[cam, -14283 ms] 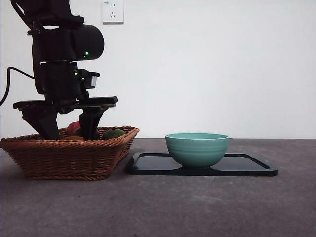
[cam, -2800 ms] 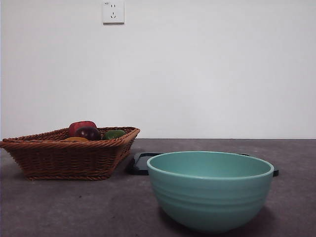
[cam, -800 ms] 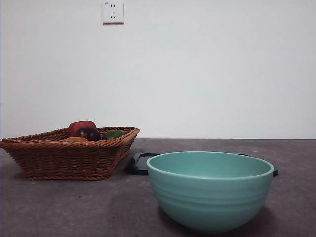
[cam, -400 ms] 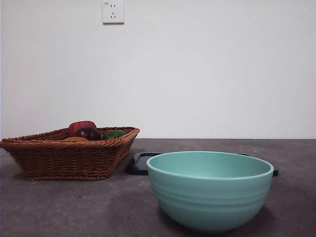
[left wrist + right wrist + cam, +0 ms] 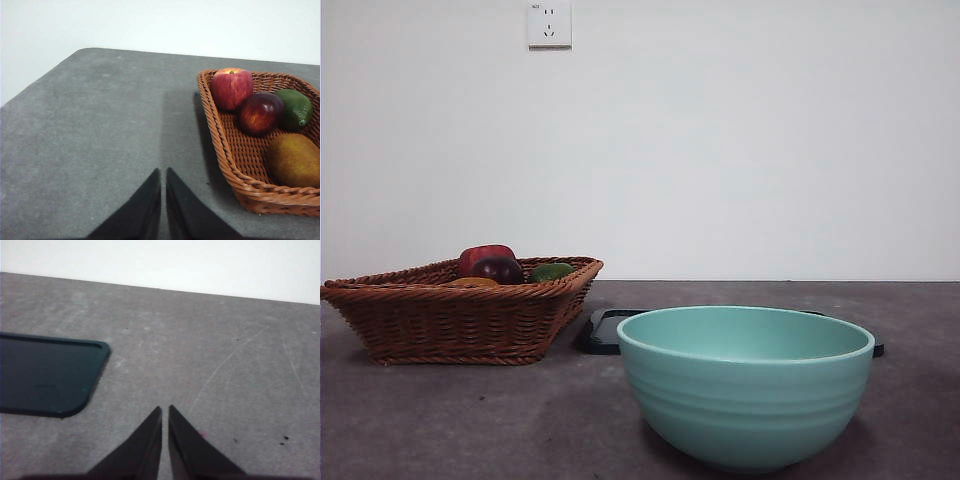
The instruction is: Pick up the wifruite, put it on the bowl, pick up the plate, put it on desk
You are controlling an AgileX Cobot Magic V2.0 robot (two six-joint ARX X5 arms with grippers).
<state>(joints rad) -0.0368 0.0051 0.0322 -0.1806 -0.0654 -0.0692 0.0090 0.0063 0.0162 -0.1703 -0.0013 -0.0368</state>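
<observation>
Fruit sits in the wicker basket (image 5: 460,315) at the left of the desk (image 5: 470,420): a red apple (image 5: 232,88), a dark red-purple fruit (image 5: 260,113), a green fruit (image 5: 295,107) and an orange-brown fruit (image 5: 294,160), which lies at the basket's corner beside the woven rim. The left gripper (image 5: 163,172) hangs above bare desk just beside the basket, apart from the fruit and touching nothing; its two black jaws are pressed together with only a thin slit between them. The teal bowl (image 5: 745,385) stands on the desk near the front camera, right of the basket, and whether anything lies inside it cannot be told from this low angle. Behind the bowl a dark flat tray (image 5: 603,332) lies on the desk, its left end showing near the basket. The right gripper (image 5: 164,410) is over bare desk near one rounded corner of that tray, jaws likewise closed on nothing. Neither arm shows in the front view. A white socket (image 5: 549,24) is on the far wall.
</observation>
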